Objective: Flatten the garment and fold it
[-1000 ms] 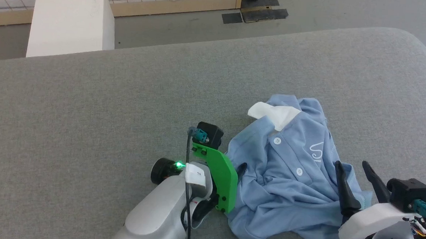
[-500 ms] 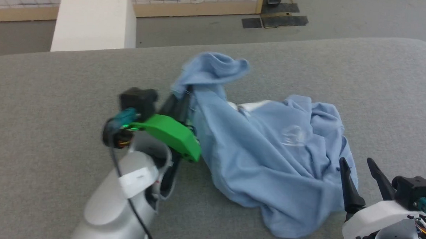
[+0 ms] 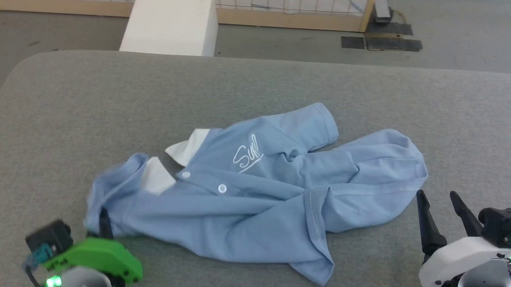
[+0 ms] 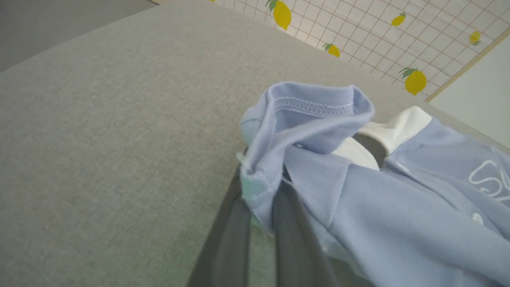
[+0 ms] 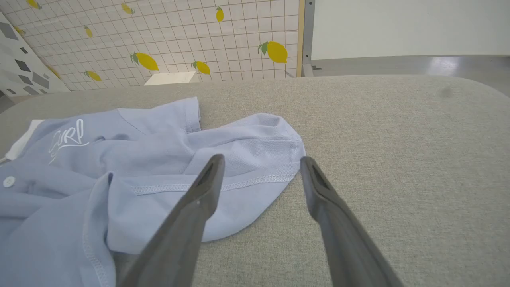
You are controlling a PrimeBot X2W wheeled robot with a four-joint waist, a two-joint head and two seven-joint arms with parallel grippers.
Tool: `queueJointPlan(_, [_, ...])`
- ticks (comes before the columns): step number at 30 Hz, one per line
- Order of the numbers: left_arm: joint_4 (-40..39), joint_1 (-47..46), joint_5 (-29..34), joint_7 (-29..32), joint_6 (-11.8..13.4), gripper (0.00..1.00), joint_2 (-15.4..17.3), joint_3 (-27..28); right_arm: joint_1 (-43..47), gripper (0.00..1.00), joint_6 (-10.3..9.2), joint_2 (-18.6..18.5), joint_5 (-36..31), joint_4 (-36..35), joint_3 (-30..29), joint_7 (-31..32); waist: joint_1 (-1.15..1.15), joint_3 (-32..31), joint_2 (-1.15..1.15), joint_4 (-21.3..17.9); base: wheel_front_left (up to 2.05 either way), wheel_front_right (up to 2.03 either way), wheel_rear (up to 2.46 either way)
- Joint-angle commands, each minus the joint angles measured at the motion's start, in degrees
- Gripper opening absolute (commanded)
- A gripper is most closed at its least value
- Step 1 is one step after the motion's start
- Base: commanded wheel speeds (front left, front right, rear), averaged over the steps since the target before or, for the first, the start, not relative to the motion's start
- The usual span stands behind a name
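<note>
The garment point(image 3: 257, 196) lies crumpled on the grey surface point(image 3: 65, 107), a little near of its middle. Its long axis runs left to right. The white collar point(image 3: 180, 150) and the cursive logo point(image 3: 247, 154) sit toward the left half. The stitched bottom hem point(image 3: 366, 191) curls round in a rounded lobe at the right end.

The left tool point(image 4: 261, 207) is at the near-left end of the cloth, its two dark fingers closed together on a bunched fold. In the left wrist view a stitched sleeve cuff point(image 4: 314, 104) stands up just above the pinch, so the hold seems to be on the sleeve or shoulder edge.

The right tool point(image 3: 436, 194) is at the near right with its fingers spread wide and nothing between them. The hem lobe lies just to its left and slightly farther away. In the right wrist view one finger lines up over the hem edge and the other over bare surface. The tips do not touch the fabric.

One end is gripped on the left, so the free hem on the right is the end that needs a grip, and the right arm is clearly the nearer one. A short reach left and away should put its fingers astride the hem. Pulling the two ends apart along the long axis would then likely stretch out the folds across the middle.
</note>
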Motion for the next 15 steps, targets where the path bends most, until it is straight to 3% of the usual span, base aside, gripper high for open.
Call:
queueJointPlan(1, [0.75, 1.94, -1.87, 1.67, 0.40, 0.42, -0.67, 0.06, -1.29, 1.00, -0.08, -0.02, -0.98, -0.23, 0.11, 1.02, 0.00, -0.07, 0.00, 1.90, 0.00, 0.00, 0.00])
queueJointPlan(2, [1.19, 2.81, -3.18, 2.45, 0.24, 0.95, -1.23, 0.34, -2.01, 1.00, -0.08, -0.02, -1.70, -0.36, 0.54, 1.67, 0.00, -0.06, 0.00, 2.38, 0.00, 0.00, 0.00])
queueJointPlan(3, [1.48, 3.29, -4.15, 2.64, 0.08, 1.00, -1.72, 0.72, -2.74, 1.00, -0.08, -0.02, -2.24, -0.36, 0.89, 2.13, 0.00, -0.05, 0.00, 2.77, 0.00, 0.00, 0.00])
queueJointPlan(5, [2.24, 3.83, -5.07, 2.06, -0.19, 1.00, -2.38, 1.27, -5.06, 1.00, -0.08, -0.02, -3.85, 0.09, 2.36, 3.14, 0.00, -0.05, 0.00, 3.92, 0.00, 0.00, 0.00])
queueJointPlan(10, [0.77, 1.23, -2.90, -6.35, -2.32, 1.00, -5.33, 6.34, -12.82, 1.00, -0.08, -0.90, -4.31, 4.85, 5.10, 3.91, 0.00, 0.90, 0.00, 7.25, 0.00, 0.00, 0.00])
queueJointPlan(15, [-3.42, -2.00, 7.76, -6.75, -6.28, 1.00, -10.03, 12.58, -22.52, 1.00, -0.08, -2.79, -3.37, 16.39, 6.24, 5.67, 0.00, 3.30, 0.00, 11.43, 0.00, 0.00, 0.00])
